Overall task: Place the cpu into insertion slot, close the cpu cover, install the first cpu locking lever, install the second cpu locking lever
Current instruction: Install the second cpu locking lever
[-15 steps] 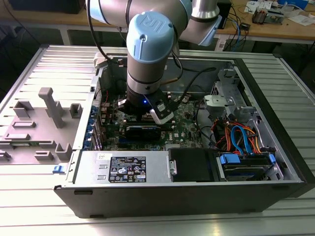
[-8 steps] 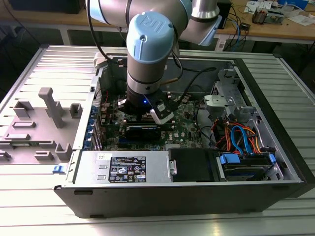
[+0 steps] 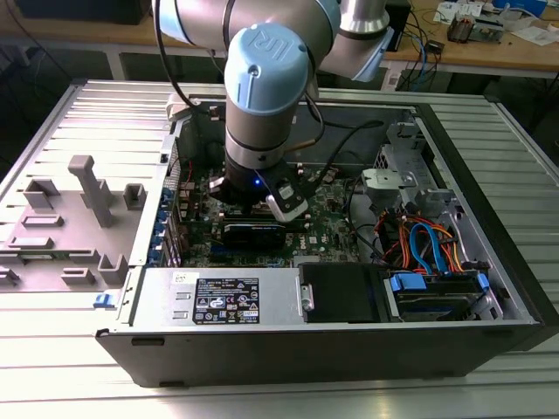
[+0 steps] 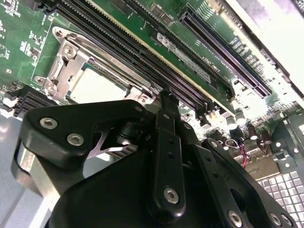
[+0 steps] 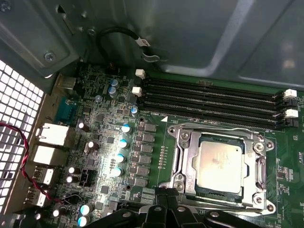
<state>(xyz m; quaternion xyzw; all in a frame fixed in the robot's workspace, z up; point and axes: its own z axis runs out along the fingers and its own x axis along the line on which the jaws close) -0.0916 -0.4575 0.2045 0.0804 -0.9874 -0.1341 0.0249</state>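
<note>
In the exterior view the arm reaches down into an open computer case (image 3: 489, 288) lying on the tabletop (image 3: 70, 375), its end effector (image 3: 262, 205) low over the green motherboard (image 3: 336, 231); whether it is spread or closed cannot be told here. In the second wrist view the end effector (image 4: 164, 97) hangs just beside the insertion slot (image 4: 61, 71), its black fingers (image 4: 166, 142) appearing drawn together with nothing seen between them, though the tips are partly hidden, so I cannot tell for certain. The cpu (image 4: 97, 88) lies flat in the socket, the cpu cover (image 4: 66, 64) framing it. In the first wrist view the cpu (image 5: 219, 164) sits seated in the insertion slot (image 5: 176, 156), with the cpu cover (image 5: 259, 161) lying down around its silver top and the long memory slots (image 5: 209, 99) running alongside. Judged from its look, the chip is light, stiff and fragile, best taken by its edges; the cover is thin, springy metal, best pressed at its rim.
</note>
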